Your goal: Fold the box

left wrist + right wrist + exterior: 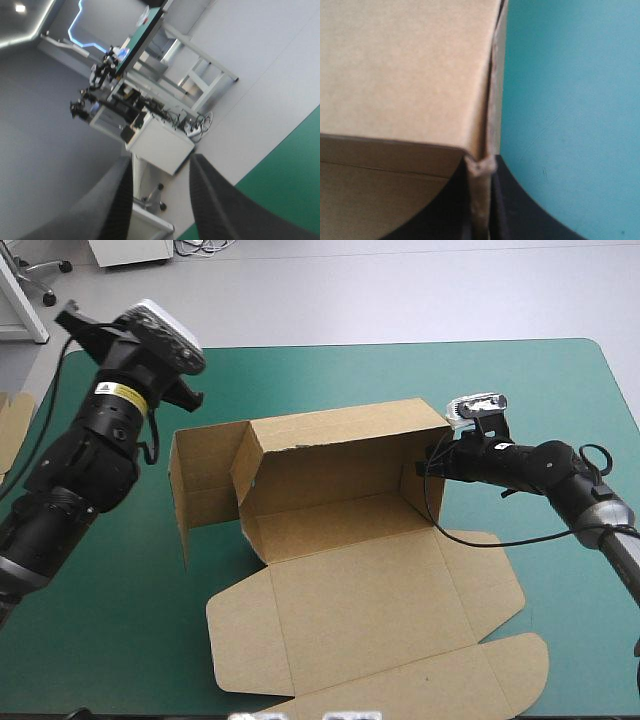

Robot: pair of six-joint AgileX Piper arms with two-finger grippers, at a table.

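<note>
While the brown box sits at the table's middle (back wall up, lid flat), the right gripper pinches its right wall; the left gripper hangs raised, fingers apart.

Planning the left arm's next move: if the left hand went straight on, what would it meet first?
The left hand, open, points out past the edge of the teal-green cover, away from the box; the way looks free as far as shown.

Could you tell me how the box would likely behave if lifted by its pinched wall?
The box is thin board, so probably light. Its loose side flap and flat lid would likely swing or sag. The right gripper pinches one wall, which might bend.
</note>
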